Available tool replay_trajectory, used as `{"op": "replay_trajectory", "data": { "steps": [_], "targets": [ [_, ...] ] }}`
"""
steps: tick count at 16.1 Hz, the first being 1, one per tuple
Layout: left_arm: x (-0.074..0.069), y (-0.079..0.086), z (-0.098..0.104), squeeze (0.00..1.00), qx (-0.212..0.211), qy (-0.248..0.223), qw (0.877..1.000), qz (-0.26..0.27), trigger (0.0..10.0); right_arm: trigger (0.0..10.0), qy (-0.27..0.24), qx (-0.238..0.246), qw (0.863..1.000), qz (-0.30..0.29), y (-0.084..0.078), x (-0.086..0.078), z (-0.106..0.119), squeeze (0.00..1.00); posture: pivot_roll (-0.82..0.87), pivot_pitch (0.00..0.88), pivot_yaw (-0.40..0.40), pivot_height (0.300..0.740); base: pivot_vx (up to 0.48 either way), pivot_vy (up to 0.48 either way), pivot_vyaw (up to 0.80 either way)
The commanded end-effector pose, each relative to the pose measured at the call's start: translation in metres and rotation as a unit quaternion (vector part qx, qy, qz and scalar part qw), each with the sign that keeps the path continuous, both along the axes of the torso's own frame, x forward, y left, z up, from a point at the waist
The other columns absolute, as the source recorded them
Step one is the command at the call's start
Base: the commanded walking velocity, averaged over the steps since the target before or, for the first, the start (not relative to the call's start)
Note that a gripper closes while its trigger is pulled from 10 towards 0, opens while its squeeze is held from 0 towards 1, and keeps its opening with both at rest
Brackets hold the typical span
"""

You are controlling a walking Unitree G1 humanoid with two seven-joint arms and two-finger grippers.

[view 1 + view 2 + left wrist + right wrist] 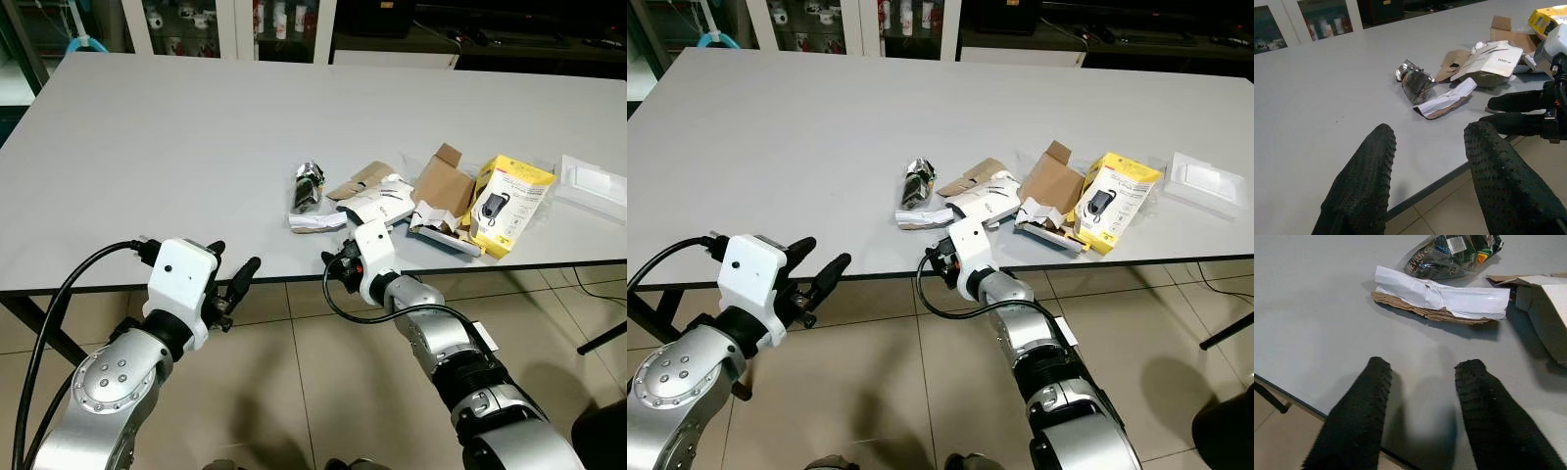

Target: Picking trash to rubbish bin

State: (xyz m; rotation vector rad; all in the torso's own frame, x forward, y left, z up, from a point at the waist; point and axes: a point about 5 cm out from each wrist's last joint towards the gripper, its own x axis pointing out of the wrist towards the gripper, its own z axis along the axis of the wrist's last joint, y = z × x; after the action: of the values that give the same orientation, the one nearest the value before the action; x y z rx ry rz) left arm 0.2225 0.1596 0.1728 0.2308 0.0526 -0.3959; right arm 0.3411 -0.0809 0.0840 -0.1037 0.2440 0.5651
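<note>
My right gripper (1422,406) hangs at the near edge of the grey table (176,147) with its fingers parted, and between it and the folded white-and-brown card strip (1442,301) lies bare tabletop, so the way straight in is free. Just behind the strip sits the crumpled foil wrapper (310,184), while the torn white carton (377,204), the brown cardboard pieces (443,184) and the yellow box (509,204) crowd the right side. To the left and toward the far edge the tabletop is bare, and my left gripper (235,279) hangs above the near table edge.
</note>
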Motion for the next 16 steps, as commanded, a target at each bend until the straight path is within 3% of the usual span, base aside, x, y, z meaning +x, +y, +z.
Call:
{"op": "replay_trajectory", "data": {
  "steps": [1,9,11,13,14,16],
  "targets": [
    [-0.001,-0.001,-0.002,0.0,0.003,0.003,1.0,0.001,10.0,0.0,-0.004,0.011,1.0,-0.007,-0.004,0.001,0.001,0.0,0.14,0.06,-0.1,0.74,0.0,0.0,0.0],
    [0.003,0.0,-0.002,0.0,0.005,-0.008,1.0,0.013,10.0,0.0,-0.013,0.033,0.999,-0.016,-0.005,0.001,0.007,0.0,0.14,0.052,-0.095,0.74,0.0,0.0,0.0],
    [0.006,0.002,-0.001,0.0,0.005,-0.013,1.0,0.025,10.0,0.0,-0.02,0.065,0.997,-0.02,-0.004,0.003,0.015,0.0,0.14,0.044,-0.092,0.74,0.0,0.0,0.0],
    [0.009,0.005,0.002,0.0,0.002,-0.024,0.999,0.041,10.0,0.0,-0.048,0.156,0.987,-0.005,-0.004,0.001,0.045,0.0,0.14,0.037,-0.094,0.74,0.0,0.0,0.0],
    [0.011,0.008,0.004,0.0,-0.007,-0.034,0.998,0.055,10.0,0.0,-0.076,0.23,0.97,0.005,-0.009,-0.003,0.073,0.0,0.14,0.033,-0.094,0.74,0.0,0.0,0.0],
    [0.013,0.008,0.007,0.0,-0.02,-0.045,0.997,0.065,10.0,0.0,-0.107,0.285,0.953,0.01,-0.017,-0.008,0.097,0.0,0.13,0.029,-0.094,0.74,0.0,0.0,0.0]
  ]
}}
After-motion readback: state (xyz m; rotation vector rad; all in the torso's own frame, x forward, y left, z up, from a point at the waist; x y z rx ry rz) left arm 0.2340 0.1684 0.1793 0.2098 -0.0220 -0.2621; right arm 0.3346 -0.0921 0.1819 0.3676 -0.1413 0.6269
